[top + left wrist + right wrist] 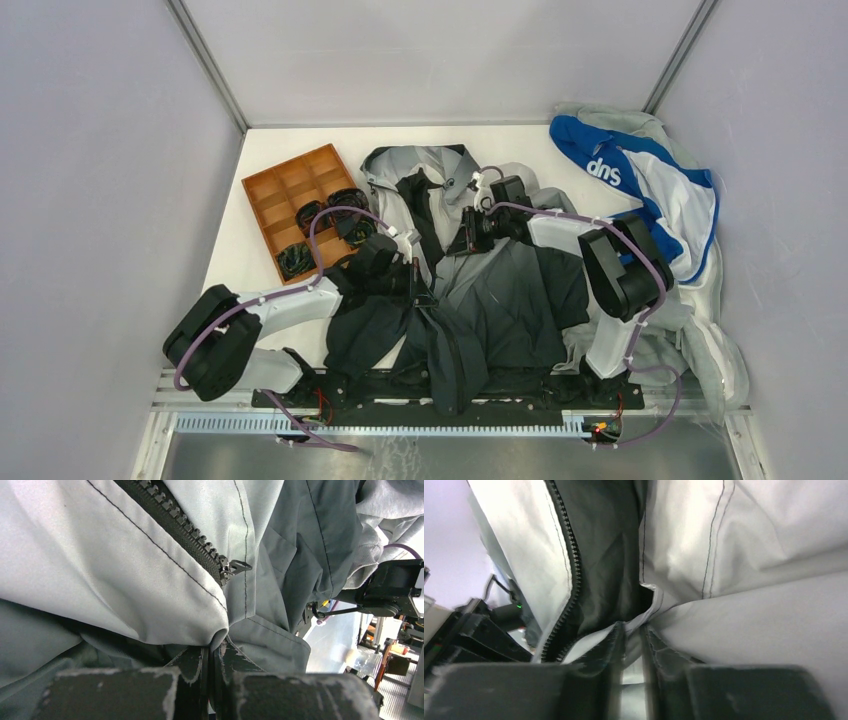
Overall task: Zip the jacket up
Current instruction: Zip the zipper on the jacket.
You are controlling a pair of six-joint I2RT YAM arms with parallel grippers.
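Note:
The jacket lies open on the table, light grey at the hood, dark at the hem. My left gripper is shut on a fold of its left front panel, pinched between the fingers. The zipper slider with its pull sits at the end of a dark zipper row just above that fold. My right gripper is shut on the edge of the right front panel about halfway down. The other zipper row runs down to the left of its fingers.
A brown compartment tray with dark items stands at the back left. A blue-and-white garment with white lettering and a light grey sweatshirt lie at the right. Walls enclose the table on three sides.

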